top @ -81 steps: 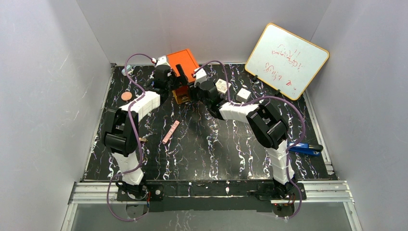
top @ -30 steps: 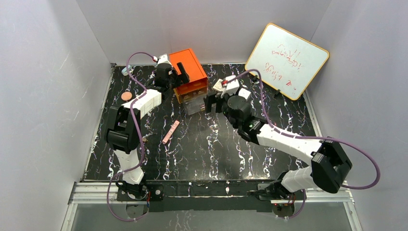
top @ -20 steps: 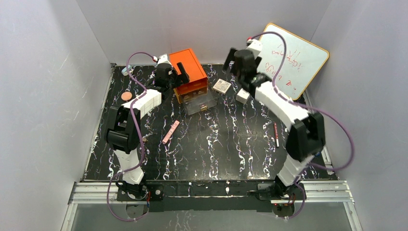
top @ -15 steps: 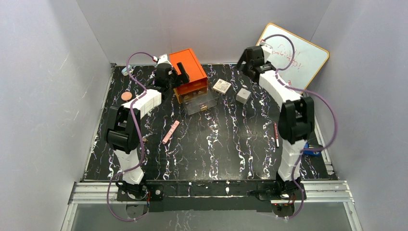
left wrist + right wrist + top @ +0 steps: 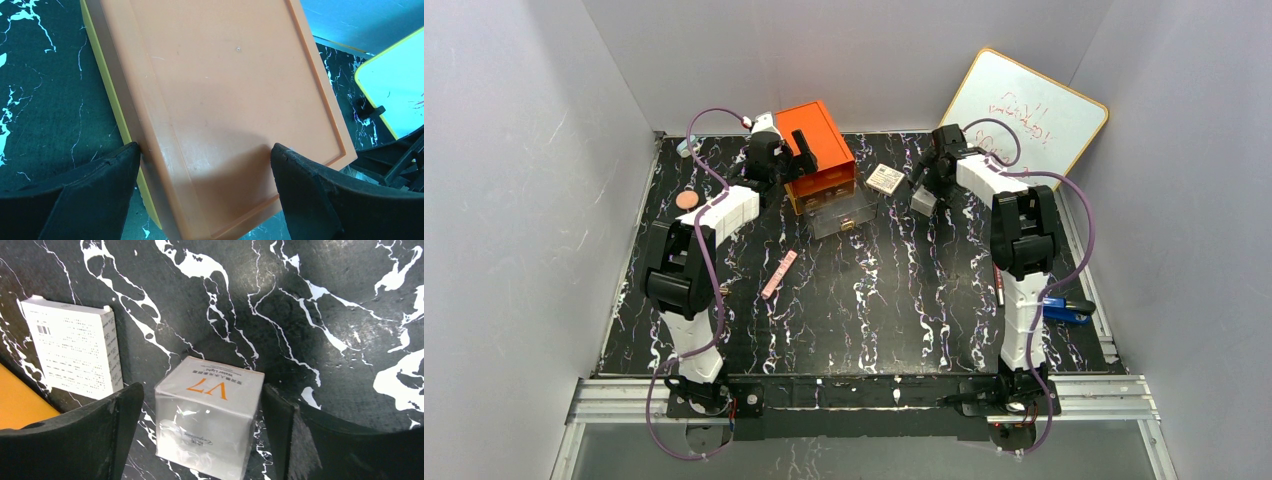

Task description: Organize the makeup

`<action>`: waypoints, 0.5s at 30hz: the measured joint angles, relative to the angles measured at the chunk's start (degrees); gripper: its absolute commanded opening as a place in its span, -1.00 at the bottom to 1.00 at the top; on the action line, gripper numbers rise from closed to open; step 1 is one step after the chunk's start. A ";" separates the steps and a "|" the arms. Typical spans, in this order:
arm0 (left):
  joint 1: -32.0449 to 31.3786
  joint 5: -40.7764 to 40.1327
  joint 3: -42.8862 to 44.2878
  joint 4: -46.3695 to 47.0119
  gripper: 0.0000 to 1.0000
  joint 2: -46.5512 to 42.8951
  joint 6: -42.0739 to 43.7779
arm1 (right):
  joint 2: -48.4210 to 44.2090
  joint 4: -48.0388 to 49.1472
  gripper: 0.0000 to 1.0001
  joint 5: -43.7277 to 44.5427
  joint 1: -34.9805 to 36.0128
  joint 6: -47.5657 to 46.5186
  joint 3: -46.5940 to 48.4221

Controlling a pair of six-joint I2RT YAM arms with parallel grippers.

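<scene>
Right arm reaches far out, wrist bent downward; the right claw (image 5: 202, 390) gapes wide, holding nothing, straddling the white V7 cube box (image 5: 210, 412). The left claw (image 5: 204, 150), equally wide, sits over the orange box (image 5: 215, 75). The pink stick (image 5: 779, 273) lies well behind both claws, toward the bases.

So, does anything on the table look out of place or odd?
Nothing looks spilled or broken. The clear drawer sticks out of the orange box, and the pale-pink stick lies slanted mid-table, apart from the peach disc near the left edge.
</scene>
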 measured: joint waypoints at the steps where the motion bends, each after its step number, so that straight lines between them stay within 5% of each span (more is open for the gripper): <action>1: 0.00 0.00 -0.07 0.11 0.97 0.00 0.00 | -0.24 0.37 0.61 -0.33 -0.02 0.11 -0.55; 8: 0.00 0.02 -0.15 0.31 0.97 0.00 0.00 | -1.57 2.08 -0.02 -0.96 -0.28 0.59 -3.10; 12: 0.00 0.04 -0.15 0.33 0.97 0.00 -0.02 | -2.05 2.91 -0.69 -0.94 -0.28 0.46 -3.96; 15: 0.00 0.04 -0.15 0.33 0.97 0.00 -0.02 | -2.27 2.73 -0.97 -0.66 -0.15 -0.09 -3.98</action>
